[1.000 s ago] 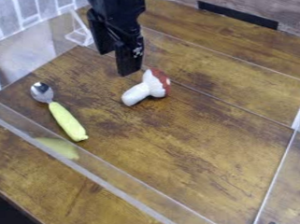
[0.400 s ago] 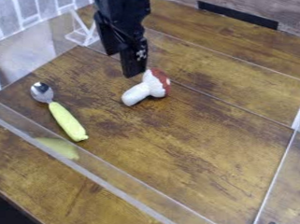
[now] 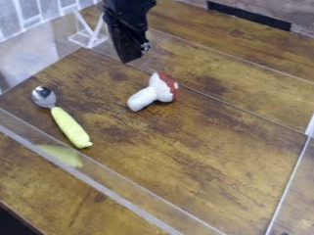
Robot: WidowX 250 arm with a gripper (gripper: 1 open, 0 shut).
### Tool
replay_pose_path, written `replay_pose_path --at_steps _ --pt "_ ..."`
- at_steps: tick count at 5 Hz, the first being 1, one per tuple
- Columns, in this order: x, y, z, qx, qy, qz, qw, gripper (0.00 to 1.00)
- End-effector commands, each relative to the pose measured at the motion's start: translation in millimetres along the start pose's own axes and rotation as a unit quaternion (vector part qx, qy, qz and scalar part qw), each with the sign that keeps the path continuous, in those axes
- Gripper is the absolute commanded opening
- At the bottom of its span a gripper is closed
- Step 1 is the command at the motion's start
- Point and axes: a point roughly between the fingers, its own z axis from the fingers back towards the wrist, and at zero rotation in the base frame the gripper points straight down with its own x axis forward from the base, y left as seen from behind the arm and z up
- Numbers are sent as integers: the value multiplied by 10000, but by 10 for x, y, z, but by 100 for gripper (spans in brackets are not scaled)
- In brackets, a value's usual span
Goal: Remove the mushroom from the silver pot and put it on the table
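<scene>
A brown wooden plank tabletop (image 3: 238, 113) with dark grain fills nearly the whole view, its boards running at a slant from upper left to lower right. Clear plastic walls (image 3: 66, 155) stand on it and box in the middle part; one low wall crosses the near side, another rises along the right edge.

The black robot arm comes down from the top edge, left of centre, and ends in the hand (image 3: 129, 52), which points almost straight down. Its fingers are drawn together with no gap to be seen between them — nothing is caught in them, and the hand hangs above the wood, up and to the left of the mushroom and apart from it.

A spoon with a yellow handle lies flat near the left side, inside the near wall, with its pale reflection showing in the plastic just below it.

The mushroom (image 3: 151, 92) lies on its side on the bare tabletop near the middle — thick white stem toward the lower left, red-brown cap toward the upper right.

The small silver rounded piece (image 3: 43, 95) at the upper end of the yellow handle is the spoon's bowl.
</scene>
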Motion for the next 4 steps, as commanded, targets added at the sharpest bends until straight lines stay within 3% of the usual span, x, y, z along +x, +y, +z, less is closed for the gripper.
replay_pose_path --at_steps 1,4 --pt "19 130 197 273 -381 -8 9989 0" --pt "31 243 261 558 -763 154 9954 0"
